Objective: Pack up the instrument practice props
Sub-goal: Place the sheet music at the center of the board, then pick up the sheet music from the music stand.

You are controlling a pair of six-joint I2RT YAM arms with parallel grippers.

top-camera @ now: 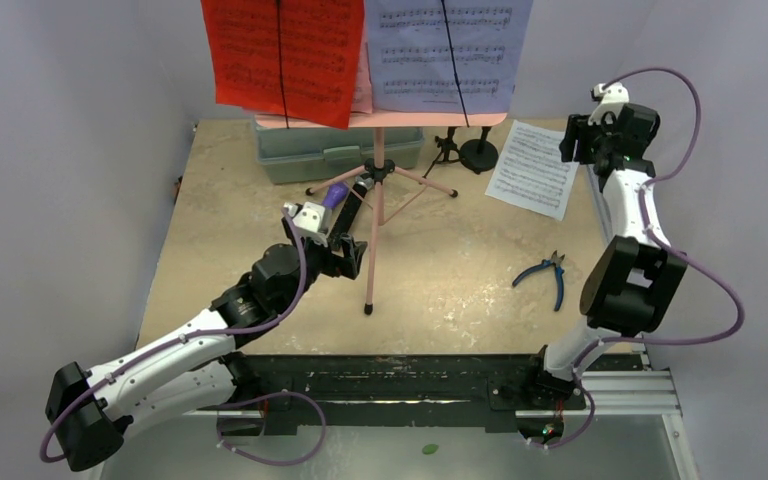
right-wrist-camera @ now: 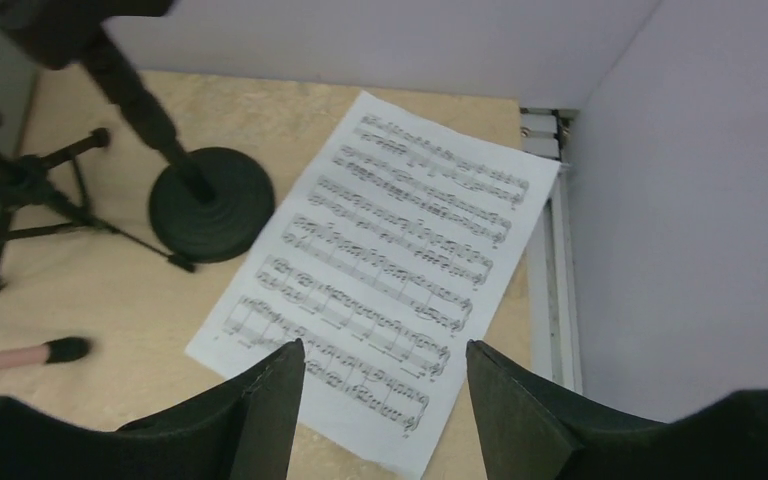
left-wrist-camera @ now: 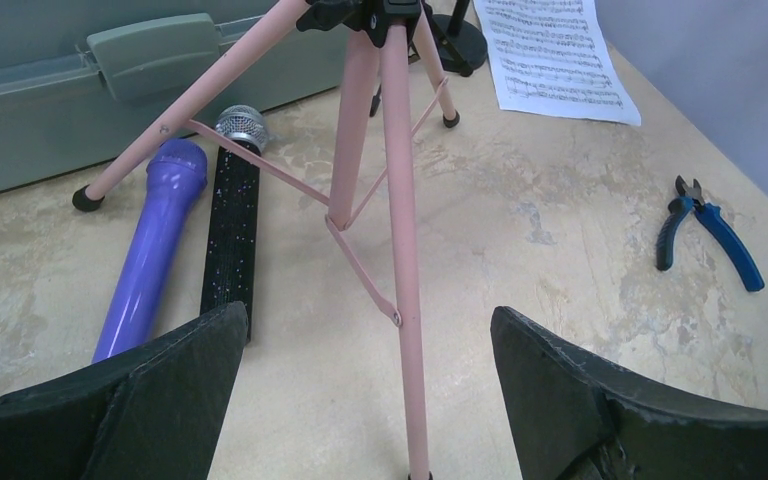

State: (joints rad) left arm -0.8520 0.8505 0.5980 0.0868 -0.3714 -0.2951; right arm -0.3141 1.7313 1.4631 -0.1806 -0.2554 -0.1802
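Note:
The pink tripod [top-camera: 378, 190] stands mid-table, and its tray holds a red page [top-camera: 282, 50] and a pale blue page [top-camera: 445, 50]. My left gripper [left-wrist-camera: 370, 325] is open, and the tripod's near leg [left-wrist-camera: 400, 230] runs just beyond its fingertips without touching either. Left of that leg a purple microphone [left-wrist-camera: 150, 260] and a black silver-headed microphone [left-wrist-camera: 232, 220] lie side by side. My right gripper [right-wrist-camera: 385, 350] hangs open above a loose white sheet-music page [right-wrist-camera: 400, 260] at the back right, with nothing in it. Two black mic mounts stand beside that page, one with a round base [right-wrist-camera: 206, 205] and one a small tripod [right-wrist-camera: 20, 190].
A grey-green plastic case [top-camera: 340, 150] sits behind the tripod against the back wall. Blue-handled pliers [top-camera: 550, 275] lie on the table to the right of the tripod's near leg. A metal rail [right-wrist-camera: 550, 250] and a wall bound the table's right side.

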